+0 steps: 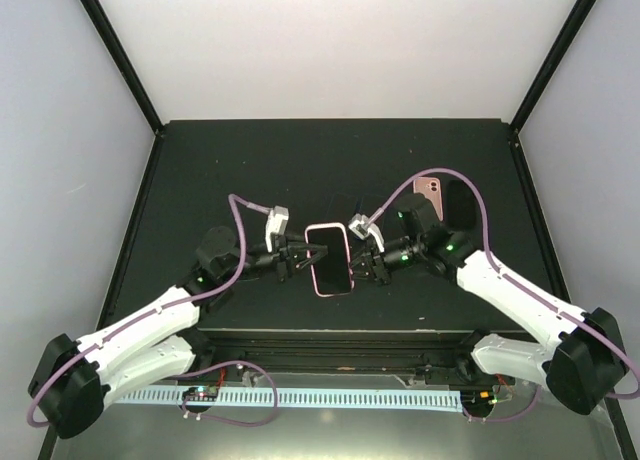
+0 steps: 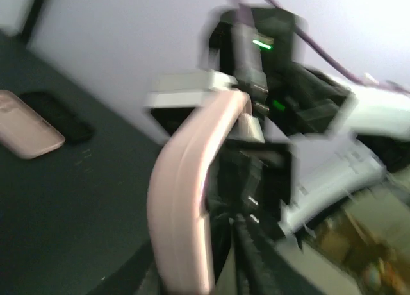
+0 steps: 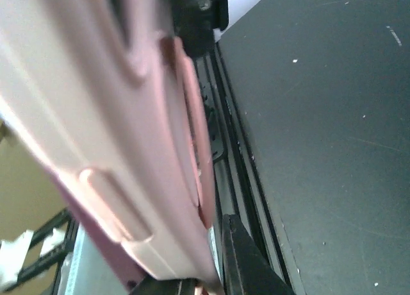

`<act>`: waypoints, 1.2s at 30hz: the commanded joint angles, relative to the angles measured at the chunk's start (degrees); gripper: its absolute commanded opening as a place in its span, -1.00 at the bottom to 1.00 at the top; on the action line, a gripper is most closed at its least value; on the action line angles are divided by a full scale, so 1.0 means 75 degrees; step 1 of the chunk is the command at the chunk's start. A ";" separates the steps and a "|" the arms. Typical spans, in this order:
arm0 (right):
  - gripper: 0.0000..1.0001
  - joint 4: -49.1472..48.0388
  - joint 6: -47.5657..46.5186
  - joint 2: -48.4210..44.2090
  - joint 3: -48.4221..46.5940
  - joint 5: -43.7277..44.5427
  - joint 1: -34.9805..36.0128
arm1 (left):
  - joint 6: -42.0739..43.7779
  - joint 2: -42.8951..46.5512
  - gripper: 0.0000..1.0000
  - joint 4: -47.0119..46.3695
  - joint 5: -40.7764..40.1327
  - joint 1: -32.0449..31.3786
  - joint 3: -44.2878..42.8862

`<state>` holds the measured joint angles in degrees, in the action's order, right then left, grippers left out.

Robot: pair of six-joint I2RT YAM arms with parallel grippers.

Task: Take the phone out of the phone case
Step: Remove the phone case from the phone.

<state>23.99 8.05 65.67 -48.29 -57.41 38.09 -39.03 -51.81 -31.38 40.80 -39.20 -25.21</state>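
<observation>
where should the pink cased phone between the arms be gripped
Likely by its long side rims, one tool from each side: the phone case is a thin flat slab, screen up, so the left tool and right tool can pinch opposite edges.

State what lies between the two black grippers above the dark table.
The black-screened phone in its pink case lies between them, the left gripper and the right gripper closed on its opposite long edges; the top view shows it best.
</observation>
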 commanded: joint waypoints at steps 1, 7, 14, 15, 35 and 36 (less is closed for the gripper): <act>-0.98 -0.3055 0.1889 -0.0096 0.0533 0.0405 0.0015 | 0.0966 -0.0266 -0.22 0.2178 -0.2454 -0.0165 -0.0829; -0.98 -0.3867 0.2525 -0.0285 0.1641 0.1482 -0.0143 | 0.1960 0.0225 0.35 0.3281 -0.4690 -0.0188 -0.1416; -0.98 -0.4330 0.2741 0.0012 0.1898 0.1772 -0.0297 | 0.2007 0.0622 0.63 0.4734 -0.6482 -0.0293 -0.1306; -0.98 -0.4283 0.2727 0.0057 0.1878 0.1909 -0.0309 | 0.1944 0.0861 0.63 0.4761 -0.6600 -0.0328 -0.1171; -0.98 -0.2952 0.3159 -0.0180 0.1734 0.4671 -0.1738 | 0.2278 -0.0751 0.55 0.5345 -0.8910 -0.3442 -0.1497; -0.98 -0.2942 0.3138 -0.0204 0.1729 0.4697 -0.1765 | 0.2326 -0.1003 0.56 0.5184 -0.8872 -0.3500 -0.1582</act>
<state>3.38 32.34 66.76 -33.41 -25.89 26.02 -24.27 -54.61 9.23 -21.10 -63.16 -32.42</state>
